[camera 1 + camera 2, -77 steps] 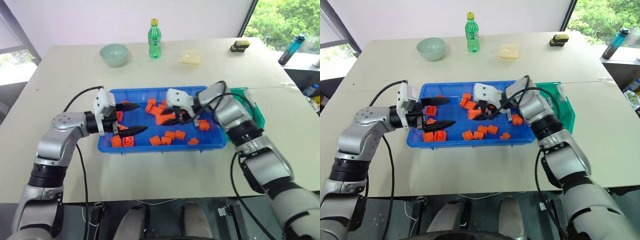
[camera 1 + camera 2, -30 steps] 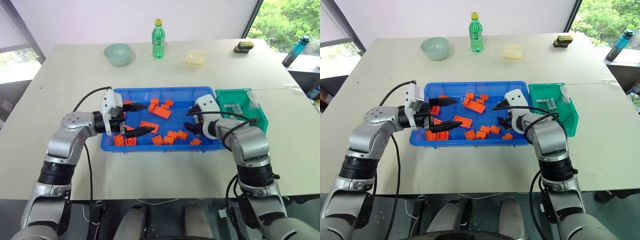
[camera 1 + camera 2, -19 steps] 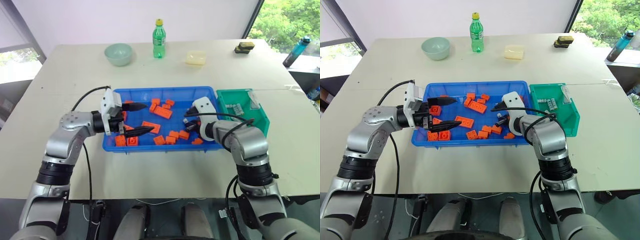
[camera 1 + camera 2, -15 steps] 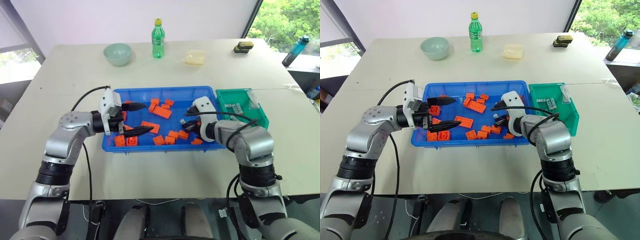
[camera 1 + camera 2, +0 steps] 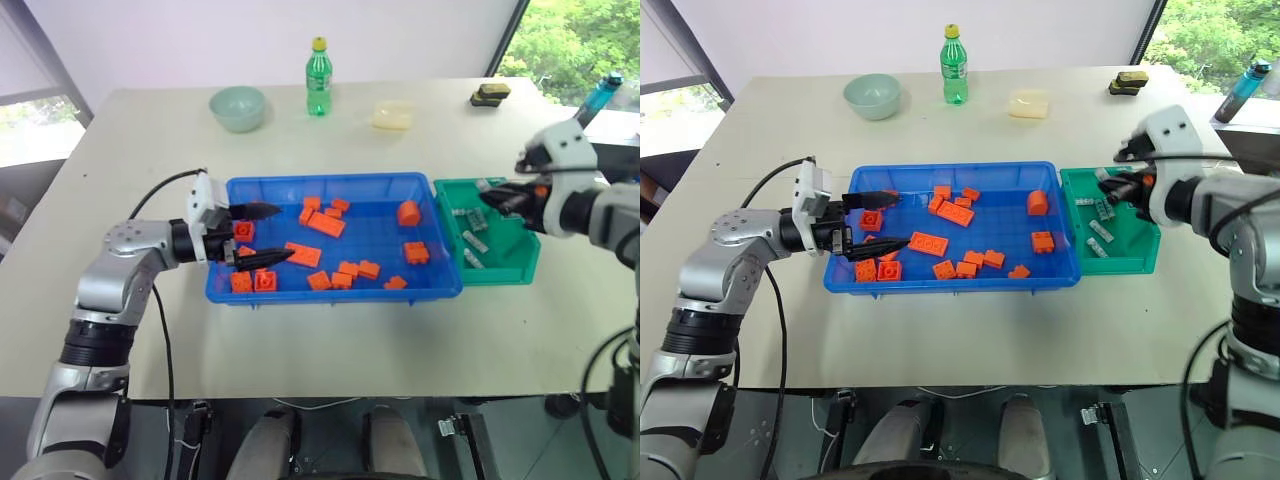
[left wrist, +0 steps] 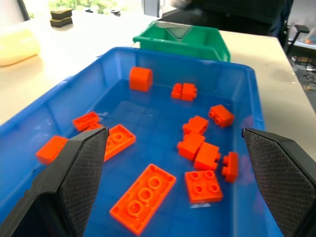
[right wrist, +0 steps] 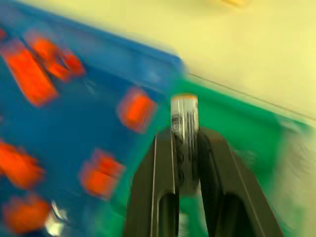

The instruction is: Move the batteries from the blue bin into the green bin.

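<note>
Left eye view: large shallow bright-blue plastic bin (image 5: 335, 190) sits mid-table with scattered orange building bricks (image 5: 325, 224) inside; small deep teal-green plastic bin (image 5: 520, 262) touches its right end. Several small silver-grey cylindrical batteries (image 5: 471, 240) lie in the green bin. Right gripper (image 5: 497, 199) is over the green bin, above the cells, fingers clamped. Left gripper (image 5: 262, 235) is at the blue bin's left end, over the bricks there, pointing right, jaws spread, nothing between them. At the table's far side: pale green bowl (image 5: 238, 107), green plastic bottle with yellow cap (image 5: 318, 64), pale yellow block (image 5: 393, 115). Right eye view: same layout; right gripper hovers at the green bin's far left corner, batteries below it on the bin floor, left gripper's two black fingers (image 5: 878, 244) apart over the bricks. Left wrist view: both textured pads wide apart, empty; between them the blue bin floor with bricks, including a long orange brick showing three round rings in a row; green bin beyond the far wall. Can't make out any batteries in the blue bin from here. Right wrist view: blurred, but the fingers are pinched on one silver battery with an orange end (image 7: 184, 129), standing upright between them, over the boundary between blue and green bins.
</note>
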Motion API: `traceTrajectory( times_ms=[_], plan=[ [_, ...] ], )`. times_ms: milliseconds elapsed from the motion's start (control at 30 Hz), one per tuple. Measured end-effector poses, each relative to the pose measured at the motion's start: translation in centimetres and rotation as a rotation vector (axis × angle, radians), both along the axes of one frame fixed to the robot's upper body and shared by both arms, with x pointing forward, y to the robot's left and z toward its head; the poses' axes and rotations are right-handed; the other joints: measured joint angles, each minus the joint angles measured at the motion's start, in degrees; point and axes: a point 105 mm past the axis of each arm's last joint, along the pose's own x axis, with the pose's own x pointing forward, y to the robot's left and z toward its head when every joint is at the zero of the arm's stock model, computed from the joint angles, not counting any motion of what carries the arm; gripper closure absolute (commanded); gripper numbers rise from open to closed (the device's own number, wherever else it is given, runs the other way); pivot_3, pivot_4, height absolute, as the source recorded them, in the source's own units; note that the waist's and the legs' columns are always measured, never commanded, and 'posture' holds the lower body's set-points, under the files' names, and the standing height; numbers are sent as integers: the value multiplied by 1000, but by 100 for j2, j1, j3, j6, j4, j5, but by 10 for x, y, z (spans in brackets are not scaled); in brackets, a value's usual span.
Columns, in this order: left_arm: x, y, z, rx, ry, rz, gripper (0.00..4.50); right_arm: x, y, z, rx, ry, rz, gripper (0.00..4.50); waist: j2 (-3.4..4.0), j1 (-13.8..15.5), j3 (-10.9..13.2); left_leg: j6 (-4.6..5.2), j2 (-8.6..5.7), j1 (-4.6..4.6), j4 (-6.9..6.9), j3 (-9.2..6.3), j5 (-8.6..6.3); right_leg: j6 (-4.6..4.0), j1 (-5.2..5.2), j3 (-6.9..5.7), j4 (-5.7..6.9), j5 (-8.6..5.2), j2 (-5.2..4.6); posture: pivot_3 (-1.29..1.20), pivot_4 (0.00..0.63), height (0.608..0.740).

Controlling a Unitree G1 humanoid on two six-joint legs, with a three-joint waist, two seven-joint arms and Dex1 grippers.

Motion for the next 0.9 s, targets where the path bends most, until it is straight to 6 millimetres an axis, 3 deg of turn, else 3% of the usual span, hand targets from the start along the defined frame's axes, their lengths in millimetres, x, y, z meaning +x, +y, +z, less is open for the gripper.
traceTrajectory(
  times_ms=[167, 267, 400, 667, 800, 900],
  plan=[
    [0, 5, 8, -33, -7, 20, 0, -1, -4, -13, -8, 4, 14, 1228, 0, -23, 0, 0, 1, 1, 2, -3, 0, 0, 2, 0, 1, 0, 1, 0, 150, 727],
    [-1, 10, 13, -16, -17, 37, 0, -3, 0, -14, -7, -21, 96, 1228, 0, -3, 0, 0, 1, 2, 2, -5, 0, 0, 4, 0, 0, 0, 2, 0, 150, 727],
    [-1, 24, 18, 6, -26, 79, 0, -16, -13, -19, -35, 5, 214, 1228, -1, 80, 1, 1, -5, 1, 7, -9, 0, 0, 11, -1, -6, 0, 1, 0, 150, 727],
    [-6, 71, 42, 75, -50, 173, 0, -51, -77, 6, -105, 36, 378, 1228, 0, 33, 1, 1, 2, 16, 0, -1, -1, 1, 19, -3, -11, 0, 5, 0, 150, 727],
    [-5, 92, 50, 86, -52, 239, 0, -55, -108, 6, -84, 35, 325, 1228, 1, 12, 2, 1, 4, 21, -3, 0, -1, 1, 21, -3, -14, -1, 5, 0, 150, 727],
    [-4, 105, 53, 85, -47, 288, 0, -56, -118, 0, -78, 45, 314, 1228, 1, 2, 2, 1, 4, 20, -3, -1, -1, 1, 21, -3, -13, -1, 5, 0, 150, 727]
  ],
)
